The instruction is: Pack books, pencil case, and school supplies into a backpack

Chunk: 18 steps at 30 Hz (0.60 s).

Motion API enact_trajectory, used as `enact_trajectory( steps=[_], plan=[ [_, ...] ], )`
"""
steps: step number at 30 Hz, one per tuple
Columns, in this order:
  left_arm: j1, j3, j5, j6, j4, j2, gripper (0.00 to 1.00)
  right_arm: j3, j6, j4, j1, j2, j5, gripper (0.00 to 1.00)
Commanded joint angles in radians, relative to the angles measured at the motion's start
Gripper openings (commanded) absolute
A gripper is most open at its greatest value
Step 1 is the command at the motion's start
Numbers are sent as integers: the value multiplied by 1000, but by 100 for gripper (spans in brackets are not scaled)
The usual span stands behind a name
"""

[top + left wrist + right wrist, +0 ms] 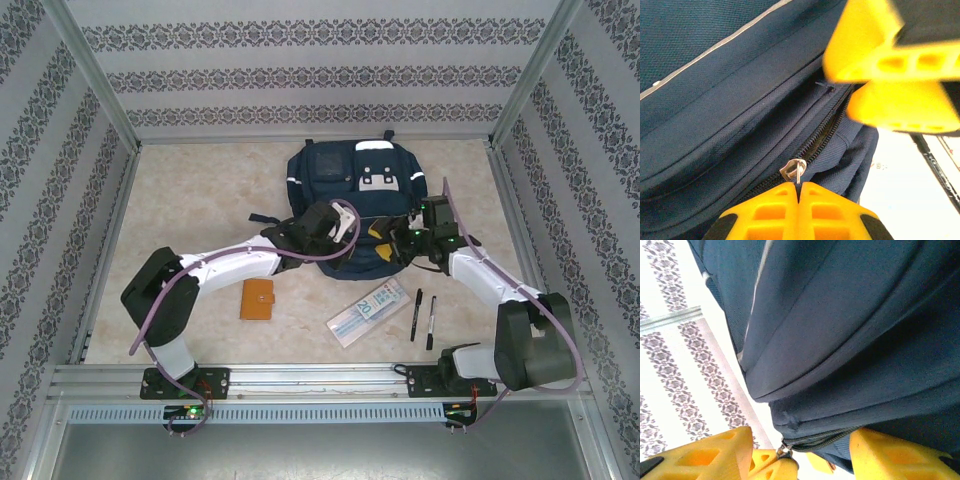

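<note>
Two pens (416, 313), the case (368, 312) and notebook (257, 299) lie nearest. Beyond, left gripper (799, 189) pinches the zip pull (794, 171); right gripper (801, 442) stands apart astride the backpack (340, 165) edge. Pull steadily along the teeth, bracing the fabric.

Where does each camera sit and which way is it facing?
Top external: above and behind the robot, looking down at the table; left arm, right arm, backpack.
Left wrist: on the left arm, facing the backpack's zipper pull; left claw shut on it, right claw upper right.
Right wrist: on the right arm, facing the backpack, patterned wall beyond; its open fingers below.
Shared: both wrist views show the zipper pull.
</note>
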Motion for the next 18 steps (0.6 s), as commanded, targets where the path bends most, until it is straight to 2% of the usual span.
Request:
enact_trajectory(
  steps=[1, 2, 3, 5, 7, 12, 18],
  plan=[
    [-26, 33, 35, -45, 93, 17, 0, -6, 64, 30, 23, 32, 72, 46],
    [-28, 30, 29, -41, 91, 18, 0, -3, 65, 44, 26, 47, 71, 43],
    [-28, 26, 15, -36, 89, 17, 0, 6, 55, 46, 24, 62, 70, 36],
    [-26, 6, -24, -17, 86, 7, 0, 21, 35, 45, 23, 85, 73, 14],
    [-21, -10, -71, 8, 58, -3, 0, 27, 23, 36, 18, 91, 74, 1],
    [54, -72, -173, 79, -12, -45, 0, 24, -31, -4, -22, 64, 60, 0],
    [185, -123, -170, 149, -34, -73, 0, 12, -88, -35, -110, 39, 12, 0]
  ],
)
